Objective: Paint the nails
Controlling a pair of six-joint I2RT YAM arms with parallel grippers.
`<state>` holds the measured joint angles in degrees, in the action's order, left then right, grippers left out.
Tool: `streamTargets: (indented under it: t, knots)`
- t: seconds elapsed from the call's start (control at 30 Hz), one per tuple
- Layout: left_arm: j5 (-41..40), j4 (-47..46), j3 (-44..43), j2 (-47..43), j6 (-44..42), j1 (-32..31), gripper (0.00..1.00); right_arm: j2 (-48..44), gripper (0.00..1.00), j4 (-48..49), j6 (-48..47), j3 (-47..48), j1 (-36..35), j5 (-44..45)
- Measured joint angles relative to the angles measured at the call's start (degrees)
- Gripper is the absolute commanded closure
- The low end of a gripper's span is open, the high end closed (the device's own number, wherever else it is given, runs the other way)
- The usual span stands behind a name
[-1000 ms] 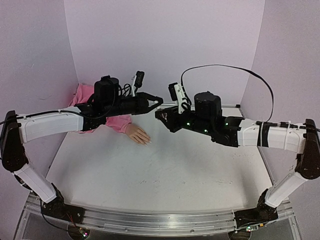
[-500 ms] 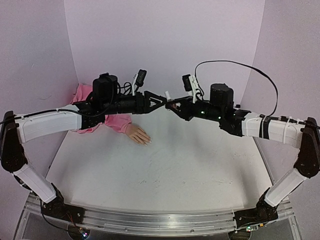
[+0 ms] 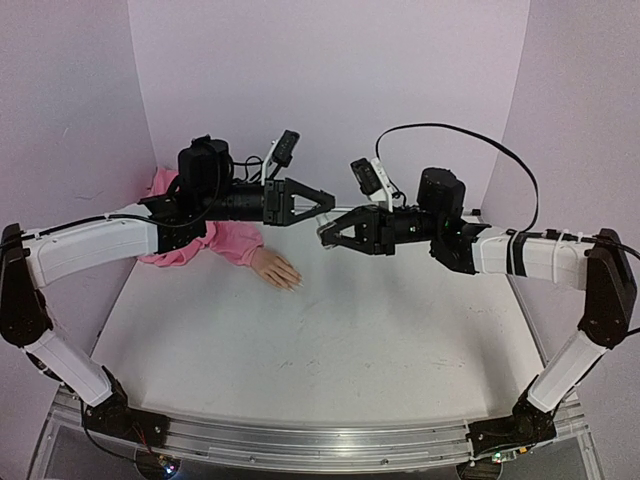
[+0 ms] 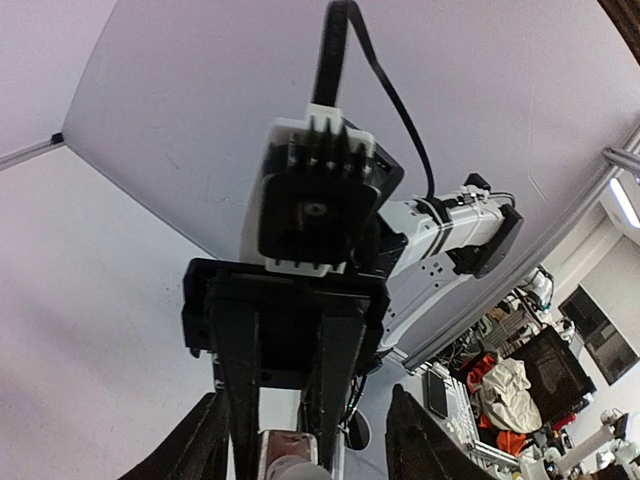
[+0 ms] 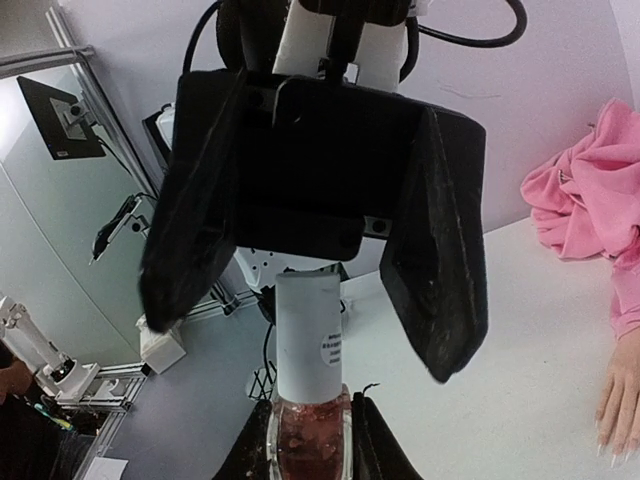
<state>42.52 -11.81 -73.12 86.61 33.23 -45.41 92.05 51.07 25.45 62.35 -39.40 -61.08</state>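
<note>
My right gripper (image 5: 310, 445) is shut on a small polish bottle (image 5: 310, 440) with reddish contents and a white cap (image 5: 308, 330), held in the air above the back of the table. My left gripper (image 3: 325, 207) faces it, open, with its two black fingers (image 5: 435, 250) standing on either side of the cap and apart from it. In the left wrist view the bottle (image 4: 290, 455) shows between the right gripper's fingers. The mannequin hand (image 3: 275, 268) lies on the table below, its pink sleeve (image 3: 215, 240) behind it. The nails (image 3: 293, 283) point to the front right.
Purple walls (image 3: 330, 90) close the white table (image 3: 330, 350) at the back and both sides. A black cable (image 3: 450, 130) loops above the right arm. The pink sleeve bunches in the back left corner (image 5: 585, 190).
My left gripper, shut a second ago, has opened and drawn back a little. The right gripper rose to meet it, then dropped slightly with the capped bottle still in it.
</note>
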Motion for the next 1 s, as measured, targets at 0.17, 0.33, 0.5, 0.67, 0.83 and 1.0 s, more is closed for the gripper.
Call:
streamTargets:
  t: [0.17,0.33,0.5,0.67,0.83,1.0]
  knots:
    - [1.6,-0.2,-0.9,0.6,-0.5,-1.4,0.71,0.0,1.0,3.1,2.4,-0.1,0.0,-1.2]
    - [0.5,-0.1,-0.9,0.6,-0.8,-1.3,0.91,0.0,1.0,4.4,3.1,-0.9,0.0,-0.9]
    - [-5.7,0.3,-0.6,0.6,-1.2,-0.9,1.0,-0.7,1.0,1.7,0.4,-1.2,-0.3,7.6]
    - [-17.8,0.4,1.2,1.5,0.9,-0.2,1.0,-2.9,1.0,-8.6,-8.5,-1.1,-6.6,39.2]
    - [-20.1,1.3,1.2,3.5,3.1,0.0,1.0,-2.9,1.0,-13.4,-16.6,-0.9,-12.3,59.2]
    - [-20.0,1.3,1.1,3.9,3.7,0.0,0.95,-2.9,1.0,-13.6,-18.0,-0.9,-11.3,55.8]
